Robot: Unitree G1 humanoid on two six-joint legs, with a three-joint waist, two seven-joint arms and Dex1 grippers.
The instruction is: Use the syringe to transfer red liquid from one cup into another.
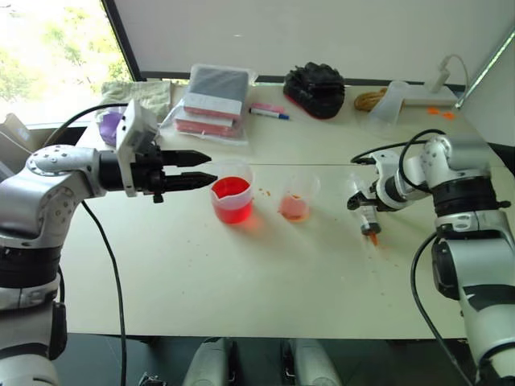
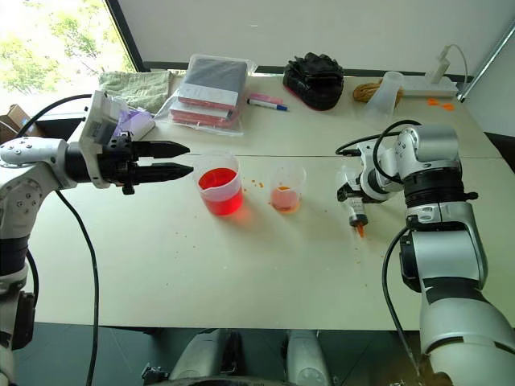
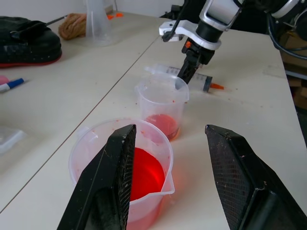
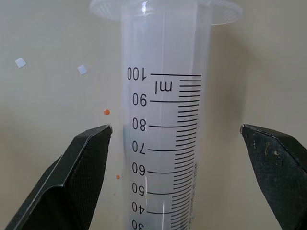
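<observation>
Right of centre, the right gripper (image 4: pixel 175 143) hangs spread over the syringe (image 2: pixel 354 211) lying on the table (image 2: pixel 241 265); the left gripper (image 1: pixel 193 169), also spread, hovers beside the red cup (image 1: pixel 233 199).

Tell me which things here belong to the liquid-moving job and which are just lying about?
For the job: syringe, spouted cup of red liquid, small clear cup.
Lying about: marker, black cloth, packets, green towel, rope, frosted cup.

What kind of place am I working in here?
Likely a lab or workshop bench by a window: a plain white table with measuring cups, a graduated syringe, a marker and a power strip.
</observation>
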